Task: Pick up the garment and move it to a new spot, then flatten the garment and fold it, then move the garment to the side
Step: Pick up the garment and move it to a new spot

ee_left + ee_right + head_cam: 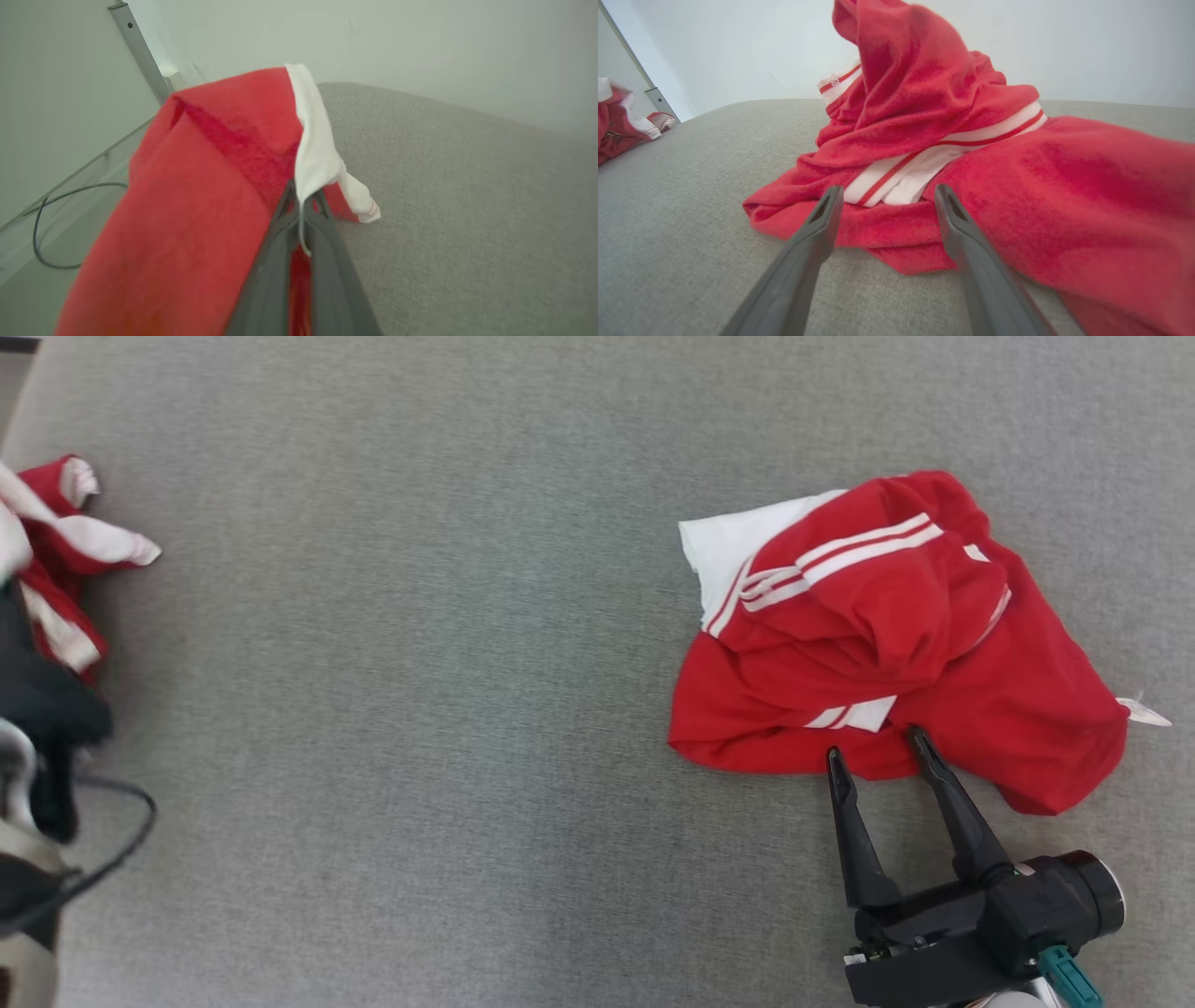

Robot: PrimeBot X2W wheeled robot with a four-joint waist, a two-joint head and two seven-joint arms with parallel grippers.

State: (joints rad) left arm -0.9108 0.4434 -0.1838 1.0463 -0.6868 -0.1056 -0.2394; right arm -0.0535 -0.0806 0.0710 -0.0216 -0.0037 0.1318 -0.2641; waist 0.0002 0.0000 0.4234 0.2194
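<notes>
Low at the right of the head view, the right tool (875,747) has its two dark fingers spread apart with nothing between them. The tips sit right at the near hem of the red garment (896,644), beside a white striped band. That garment lies crumpled in a heap on the grey desk (420,663), in the right half of the frame. A white panel pokes out at its upper left, and in the right wrist view one fold rises to a peak. At the far left edge, the left tool (303,200) is clamped together on the white trim of a second red garment (210,186), which drapes over its fingers above the desk.
</notes>
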